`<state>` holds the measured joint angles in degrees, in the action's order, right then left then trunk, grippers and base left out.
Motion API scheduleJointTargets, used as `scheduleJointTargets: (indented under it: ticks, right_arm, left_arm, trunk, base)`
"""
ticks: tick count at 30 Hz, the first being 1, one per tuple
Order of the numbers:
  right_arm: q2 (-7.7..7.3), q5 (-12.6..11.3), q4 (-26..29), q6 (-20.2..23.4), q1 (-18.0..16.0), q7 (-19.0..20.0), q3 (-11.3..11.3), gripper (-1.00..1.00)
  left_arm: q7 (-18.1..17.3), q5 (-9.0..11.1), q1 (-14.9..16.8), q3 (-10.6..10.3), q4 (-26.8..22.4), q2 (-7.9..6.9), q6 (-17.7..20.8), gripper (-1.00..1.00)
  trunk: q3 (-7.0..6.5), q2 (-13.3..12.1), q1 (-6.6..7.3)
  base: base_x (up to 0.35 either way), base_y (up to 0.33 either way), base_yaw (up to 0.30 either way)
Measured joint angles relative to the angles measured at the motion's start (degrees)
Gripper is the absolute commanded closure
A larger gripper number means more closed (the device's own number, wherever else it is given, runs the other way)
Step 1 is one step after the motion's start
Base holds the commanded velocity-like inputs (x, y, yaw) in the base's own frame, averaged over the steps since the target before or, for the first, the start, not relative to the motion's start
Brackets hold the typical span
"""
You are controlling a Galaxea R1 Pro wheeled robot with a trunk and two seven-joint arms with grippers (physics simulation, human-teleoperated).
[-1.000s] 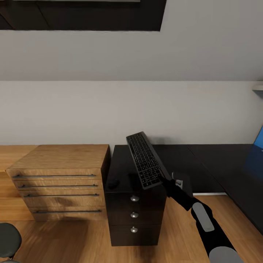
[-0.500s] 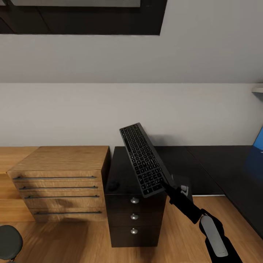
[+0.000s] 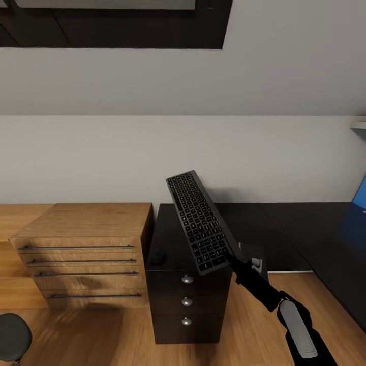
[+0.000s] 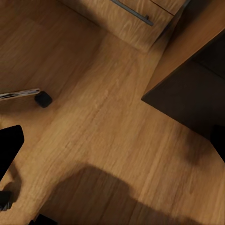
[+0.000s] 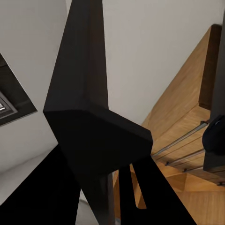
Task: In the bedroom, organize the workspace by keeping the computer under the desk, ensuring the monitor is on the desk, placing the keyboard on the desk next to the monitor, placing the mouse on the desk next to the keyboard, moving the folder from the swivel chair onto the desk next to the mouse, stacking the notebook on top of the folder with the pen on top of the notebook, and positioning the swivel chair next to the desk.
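Nothing moved since half a second ago, right fingers [image 3: 230,258] apparently gripping tilted keyboard [image 3: 200,222] above desk [image 3: 284,229]

Home bedroom workspace, wooden drawer chest [image 3: 84,251], black desk [image 3: 284,229], plank floor [image 4: 108,140]

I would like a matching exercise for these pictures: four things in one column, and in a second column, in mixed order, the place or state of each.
Things:
1. long slim black-keyed keyboard
2. small dark oval mouse
3. light wooden drawer chest
4. glossy black desk

Places or states:
A. stands on the floor, left of the black three-drawer cabinet
B. held tilted in the air by the right hand
C. runs along the wall to the right
D. lies on top of the black cabinet

Pairs: 1-B, 2-D, 3-A, 4-C
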<state>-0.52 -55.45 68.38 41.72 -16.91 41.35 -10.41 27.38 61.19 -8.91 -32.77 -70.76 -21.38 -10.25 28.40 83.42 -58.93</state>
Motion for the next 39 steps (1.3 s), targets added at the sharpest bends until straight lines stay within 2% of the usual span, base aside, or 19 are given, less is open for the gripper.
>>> scheduleJointTargets:
  ticks: [7,8,17,39]
  right_arm:
    - [-0.03,0.65,-2.14,-0.22,0.23,0.02,-0.04,1.0]
    - [-0.05,-0.05,-2.17,0.02,0.23,0.05,-0.07,1.0]
    - [-0.04,0.21,-2.53,-0.21,0.25,0.04,-0.07,1.0]
    - [-0.16,0.41,-2.48,-0.36,0.25,0.11,-0.07,1.0]
  left_arm:
    - [0.05,0.0,0.0,0.0,0.0,0.0,-0.04,-1.0]
    - [0.05,0.0,0.0,0.0,0.0,0.0,-0.03,-1.0]
    - [0.05,0.0,0.0,0.0,0.0,0.0,-0.04,-1.0]
    - [0.12,-0.03,0.01,-0.1,0.02,0.0,-0.09,-1.0]
  trunk:
    - [0.01,0.0,-0.04]
    - [0.0,0.0,-0.04]
    - [0.01,0.0,-0.04]
    - [0.01,0.0,-0.03]
  base:
    - [-0.216,0.0,-0.001]
    - [-0.332,0.0,0.0]
    - [-0.334,-0.011,0.0]
    - [-0.221,-0.247,0.0]
